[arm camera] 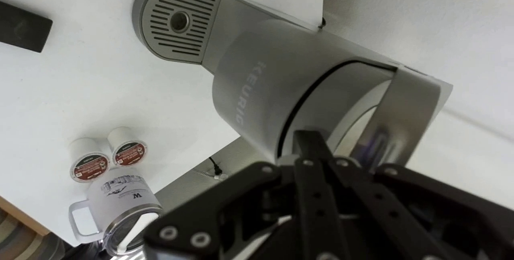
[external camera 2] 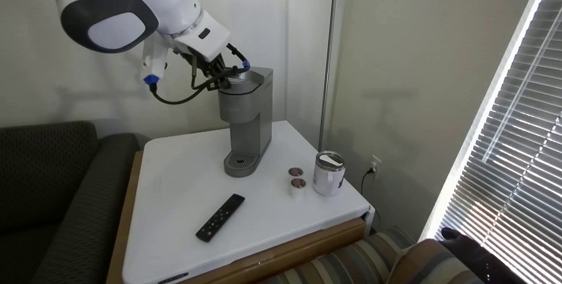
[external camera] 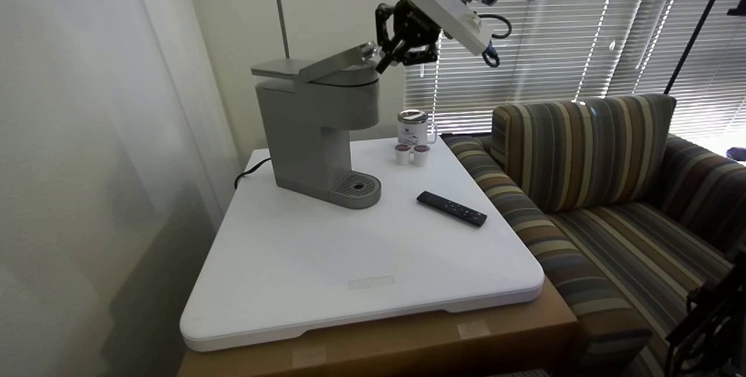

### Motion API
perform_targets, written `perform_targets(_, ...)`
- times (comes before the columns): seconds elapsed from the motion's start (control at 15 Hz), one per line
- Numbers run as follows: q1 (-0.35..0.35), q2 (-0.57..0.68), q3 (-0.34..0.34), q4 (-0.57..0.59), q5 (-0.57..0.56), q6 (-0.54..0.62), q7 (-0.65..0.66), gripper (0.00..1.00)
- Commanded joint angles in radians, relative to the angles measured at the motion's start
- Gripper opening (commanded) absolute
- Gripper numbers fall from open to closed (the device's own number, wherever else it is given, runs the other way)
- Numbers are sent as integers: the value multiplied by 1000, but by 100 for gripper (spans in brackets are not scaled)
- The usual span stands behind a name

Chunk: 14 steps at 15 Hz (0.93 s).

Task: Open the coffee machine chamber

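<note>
Black and angular, the gripper hung at the front of the Keurig pod brewer, its jaws drawn together with nothing to be seen between them, its tips right by the nose of the lid handle; whether they touched it I couldn't tell. The brewer stood upright on a white tabletop, the chamber lid topping its overhanging head and, I judged, not yet raised, for no wide gap showed beneath it. I took that lid for light, rigid plastic, perhaps stiff at first and easy once started. The smooth handle looked slippery, so hooking it from beneath at the front, where it stood proud of the lid, seemed better than pinching; too hard a push might have skidded the whole machine or strained the lid. On the same tabletop a black remote lay apart from the brewer, and two coffee pods stood just beside a white steel-rimmed mug. Beneath was what looked like a taped cardboard box. A striped armchair sat close along one edge, and daylight came through the window blinds.
</note>
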Motion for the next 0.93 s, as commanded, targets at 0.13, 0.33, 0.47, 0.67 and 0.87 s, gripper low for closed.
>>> perform_targets(0.13, 24, -36, -35, -12, -28, -15, 4, 0)
perform_targets(0.33, 44, -45, -60, -10, -52, -19, 9, 0)
perform_targets(0.47, 52, -51, -69, -4, -68, -30, 8, 0)
perform_targets(0.67, 56, -64, -72, 10, -95, -67, 3, 0)
perform_targets(0.87, 61, -86, -87, 20, -131, -102, 12, 0)
